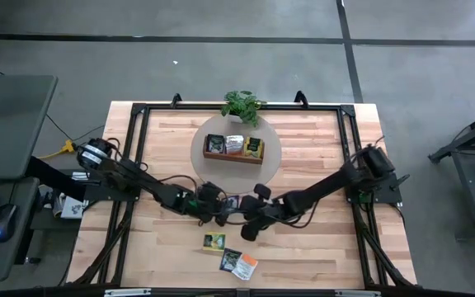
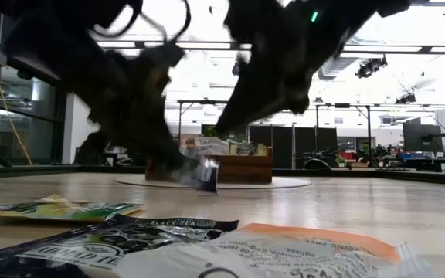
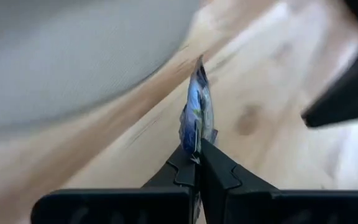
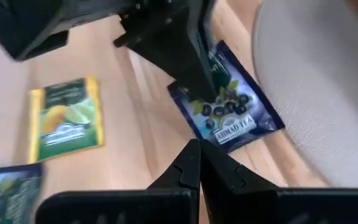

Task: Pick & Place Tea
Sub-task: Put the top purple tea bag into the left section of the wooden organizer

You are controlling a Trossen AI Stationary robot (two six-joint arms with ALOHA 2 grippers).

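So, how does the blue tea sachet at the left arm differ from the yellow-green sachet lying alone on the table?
The blue sachet is pinched by the shut left end effector; the yellow-green sachet lies free, touched by nothing. The blue sachet is printed with dark berries, the yellow-green one with lemon and lime. The blue sachet sits beside the grey round mat; the yellow-green one lies farther from it. Both are flat, square, labelled packets.

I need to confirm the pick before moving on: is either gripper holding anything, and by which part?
The left gripper is shut on a blue tea sachet, pinching its edge so it stands upright. The right gripper is shut and holds nothing.
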